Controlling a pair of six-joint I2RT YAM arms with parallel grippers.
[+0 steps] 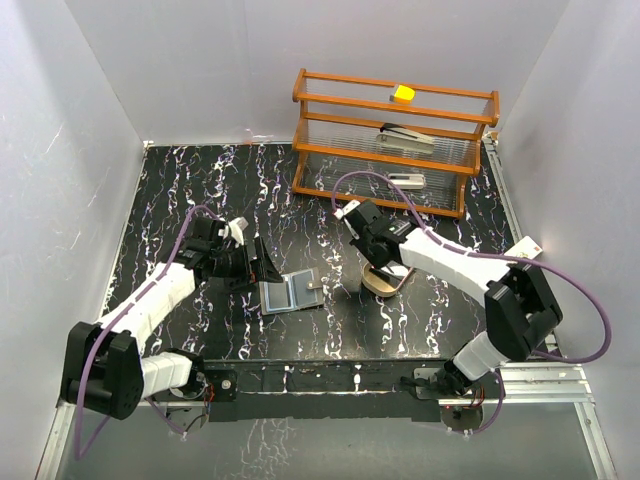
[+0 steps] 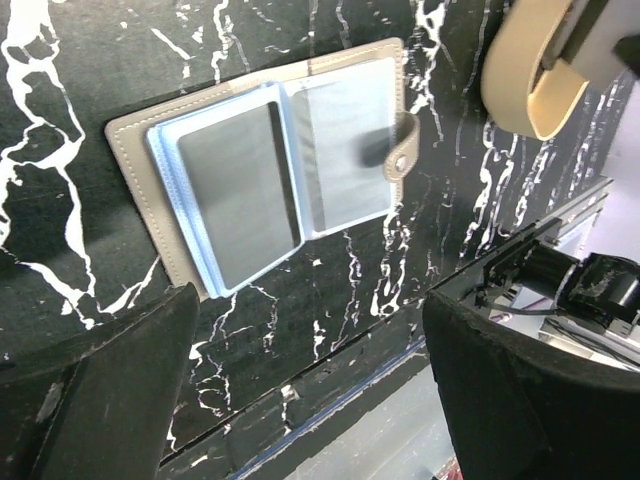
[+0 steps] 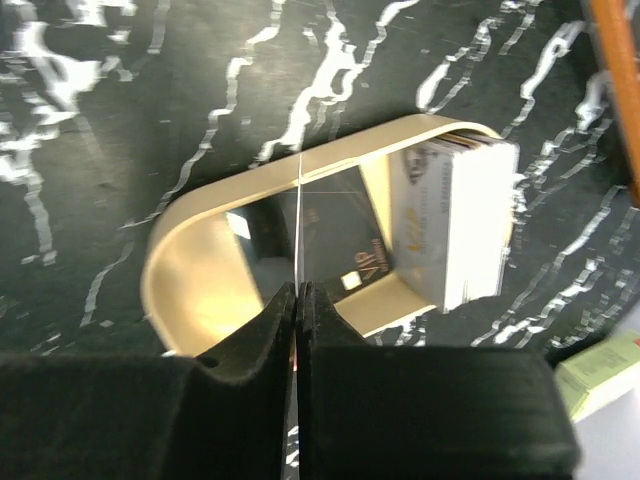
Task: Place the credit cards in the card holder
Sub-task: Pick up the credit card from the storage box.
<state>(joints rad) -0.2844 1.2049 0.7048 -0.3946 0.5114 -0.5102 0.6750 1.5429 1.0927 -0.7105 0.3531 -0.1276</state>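
Observation:
The grey card holder (image 1: 292, 293) (image 2: 270, 170) lies open on the black marbled table, its clear inner sleeves facing up. My left gripper (image 1: 256, 262) (image 2: 310, 395) hangs open just left of it, nothing between its fingers. My right gripper (image 1: 372, 262) (image 3: 298, 295) is shut on a thin credit card (image 3: 298, 215), seen edge-on and standing up out of the tan oval tray (image 1: 385, 284) (image 3: 190, 270). A whitish stack of cards (image 3: 460, 220) leans at the tray's right end. A dark card (image 3: 350, 245) lies in the tray's bottom.
A wooden rack (image 1: 390, 140) stands at the back, with a yellow block (image 1: 403, 93) on top and a stapler (image 1: 405, 137) inside. The table's near edge (image 2: 330, 330) shows in the left wrist view. A green-yellow box (image 3: 600, 370) shows at the right wrist view's edge.

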